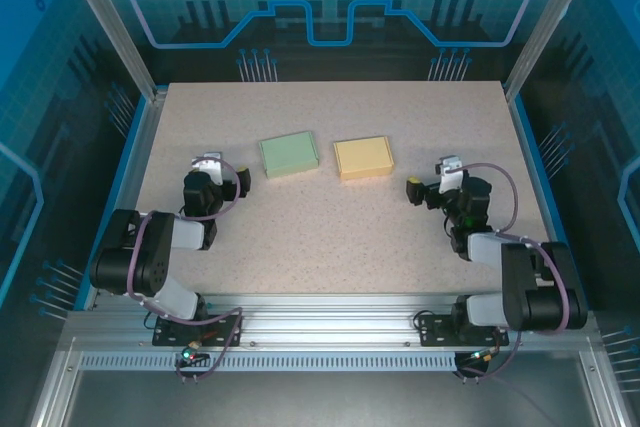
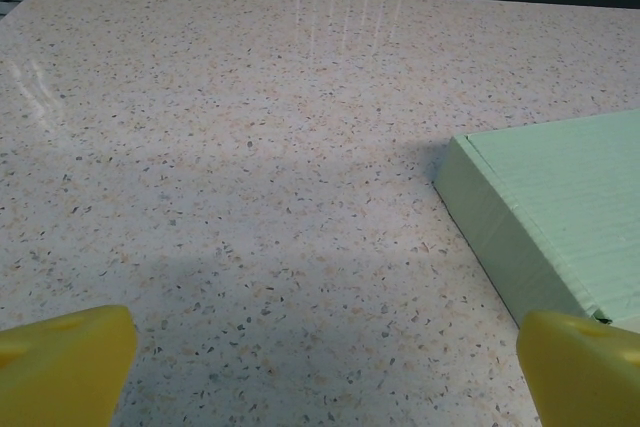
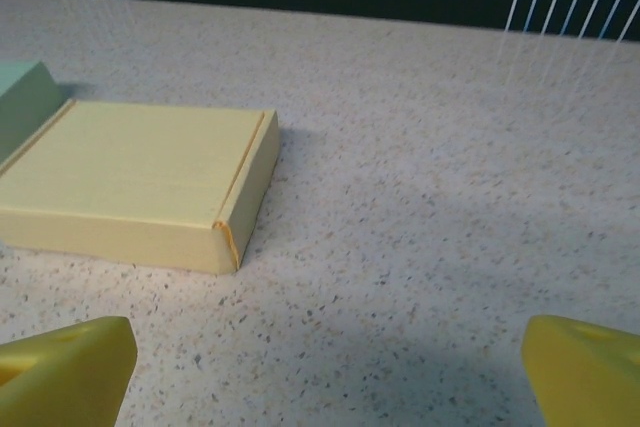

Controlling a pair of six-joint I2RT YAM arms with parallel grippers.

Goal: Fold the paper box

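Two closed paper boxes lie side by side at mid-table: a green box (image 1: 289, 155) on the left and a yellow box (image 1: 363, 157) on the right. My left gripper (image 1: 218, 175) hovers above the table, left of the green box and apart from it. It is open, with bare table between its yellow fingertips (image 2: 65, 362); the green box (image 2: 560, 207) lies ahead to the right. My right gripper (image 1: 432, 183) sits right of the yellow box, open with nothing between its fingers. In the right wrist view the yellow box (image 3: 130, 177) lies ahead to the left, and the green box's corner (image 3: 25, 97) shows behind it.
The speckled table (image 1: 330, 237) is bounded by metal rails and upright posts (image 1: 110, 27) at the back corners. Bare table lies in front of the boxes, between the two arms. Both arm bases stand on the rail (image 1: 330, 322) at the near edge.
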